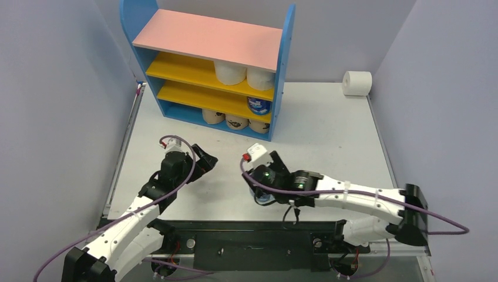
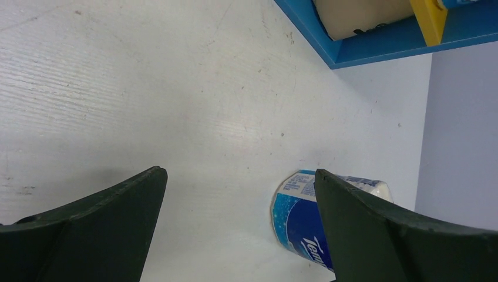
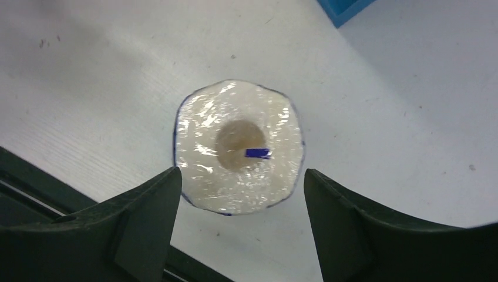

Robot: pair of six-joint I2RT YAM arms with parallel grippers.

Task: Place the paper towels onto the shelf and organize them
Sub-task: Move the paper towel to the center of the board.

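A blue-wrapped paper towel roll [image 3: 238, 147] stands upright on the table, its clear-wrapped end and core facing up. My right gripper [image 3: 239, 176] hangs open right above it, fingers on either side and apart from it; in the top view this gripper [image 1: 260, 189] covers most of the roll [image 1: 262, 198]. My left gripper [image 1: 207, 160] is open and empty to the roll's left, and its wrist view shows the roll [image 2: 299, 211] partly behind one finger. The shelf [image 1: 205, 38] holds two white rolls [image 1: 229, 71], a blue one [image 1: 259, 106] and three tan ones [image 1: 236, 122].
A lone white roll [image 1: 357, 83] lies at the table's far right corner against the wall. Grey walls close in on both sides. The shelf's blue base [image 2: 376, 47] and a tan roll [image 2: 358, 14] show ahead of the left gripper.
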